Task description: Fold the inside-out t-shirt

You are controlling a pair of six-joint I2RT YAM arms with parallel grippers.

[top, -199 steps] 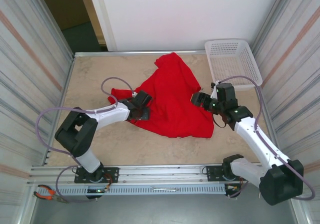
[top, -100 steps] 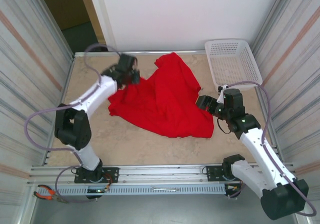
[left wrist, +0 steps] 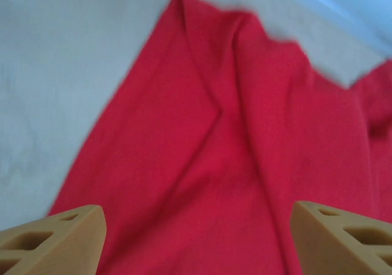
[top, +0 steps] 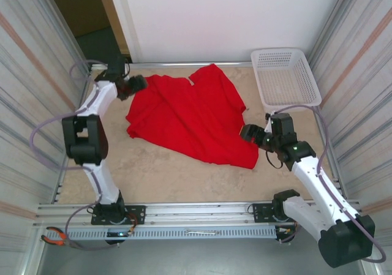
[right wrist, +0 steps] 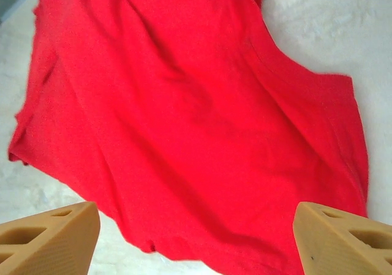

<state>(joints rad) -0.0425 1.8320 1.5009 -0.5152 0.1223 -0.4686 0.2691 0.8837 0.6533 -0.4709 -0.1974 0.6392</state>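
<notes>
T-shirt [top: 195, 119] lies spread and rumpled on the table [top: 153, 171], between my two grippers. My left gripper [top: 136, 82] stands wide and empty, with the far-left corner of the cloth just ahead of its fingers. My right gripper [top: 246, 132] is also wide and empty, the near-right edge ahead and below it.

A bright red cotton t-shirt [top: 193, 119], one even colour throughout, on a mottled beige stone-look tabletop [top: 153, 177]. A white plastic mesh basket [top: 285, 73] with a fine grid pattern. White robot arms with black joints [top: 312, 171] trail pale lilac cables [top: 46, 134]. Grey streaked metal side walls [top: 37, 60].
</notes>
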